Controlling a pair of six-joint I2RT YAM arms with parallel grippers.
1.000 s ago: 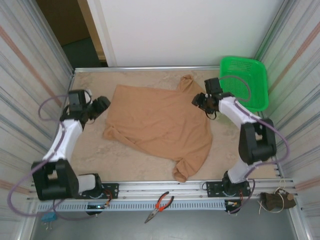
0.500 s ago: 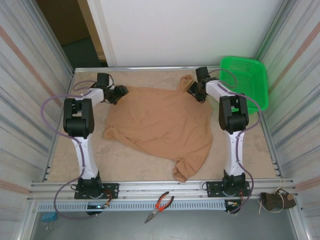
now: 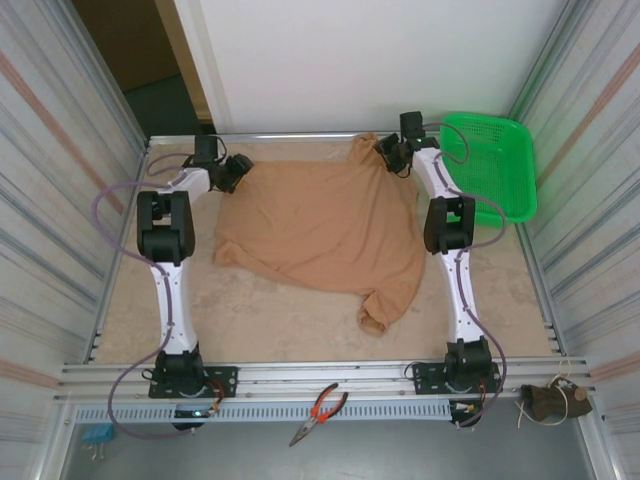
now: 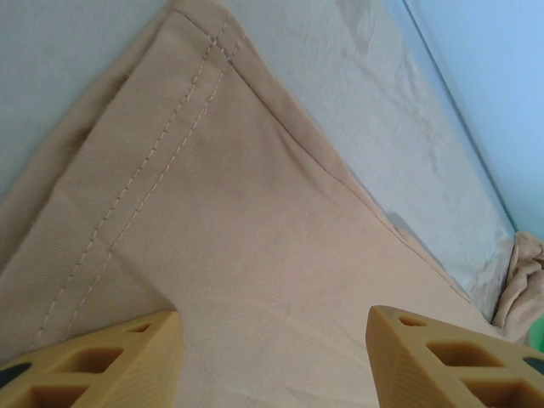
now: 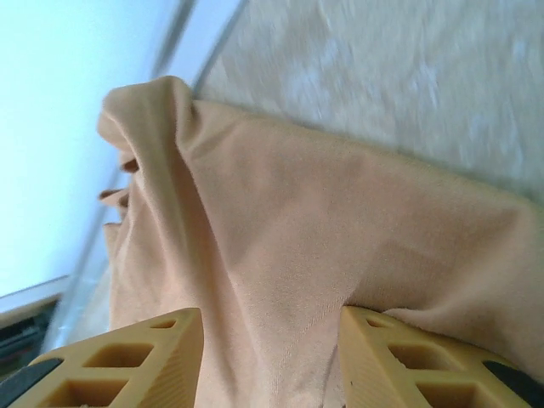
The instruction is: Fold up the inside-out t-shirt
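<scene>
No fold is made yet: the inside-out t-shirt (image 3: 320,225) lies spread flat, the left gripper (image 3: 236,170) gaping over its upper-left corner and the right gripper (image 3: 387,152) half-closed at upper right, its hold unclear.

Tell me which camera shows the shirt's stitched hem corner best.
Left wrist: the t-shirt's hem corner sits close up, both stitch rows crisp, ahead of the left end effector. Top external shows that corner as a tiny tan point, stitching too small to tell. Right wrist shows a bunched fold of fabric instead.
</scene>
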